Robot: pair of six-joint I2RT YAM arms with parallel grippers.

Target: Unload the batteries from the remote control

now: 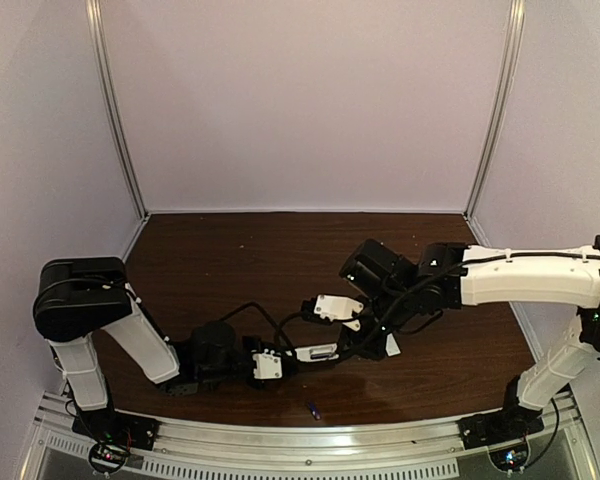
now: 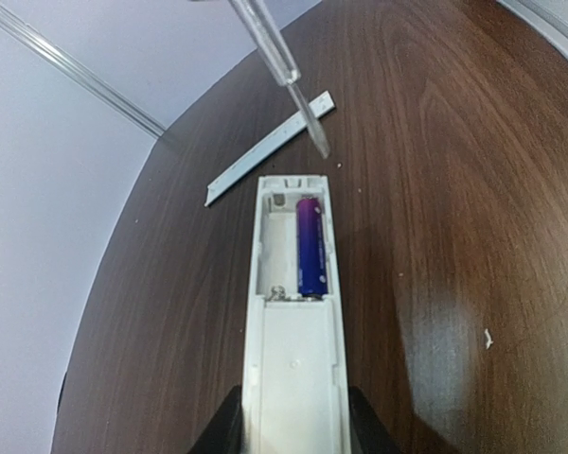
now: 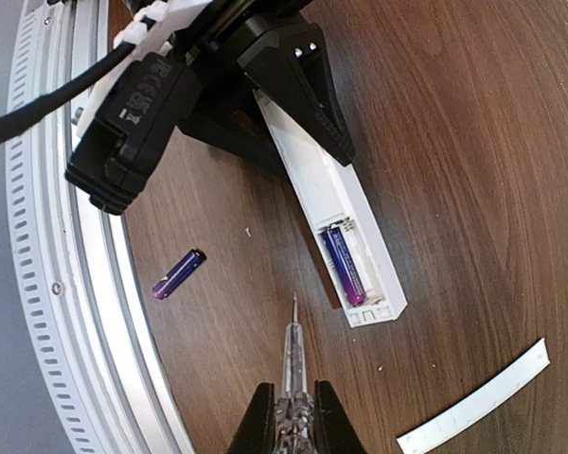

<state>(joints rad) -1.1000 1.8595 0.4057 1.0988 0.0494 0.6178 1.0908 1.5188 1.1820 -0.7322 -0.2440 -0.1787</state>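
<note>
Ahead of left pincer point(image 2: 293, 430) at 12 o'clock, its clamped remote control point(image 2: 293, 350) held one battery point(image 2: 310, 248): probably light, slick, roll-prone; lever its end. Right pincer point(image 3: 289, 421) gripped the screwdriver point(image 3: 292, 359).

The remote control point(image 1: 318, 352) lies on the dark wood surface point(image 1: 230, 260). The left gripper point(image 1: 292, 358) is clamped on one end of it. The right gripper point(image 1: 365, 325) hangs just past the remote control's other end, angled down toward it; anything it holds is too small to make out. One loose battery point(image 1: 312, 410) lies nearer the arm bases than the remote control and clear of it. A small white piece point(image 1: 392, 345), possibly a cover strip, sits just beyond the remote control's free end.
</note>
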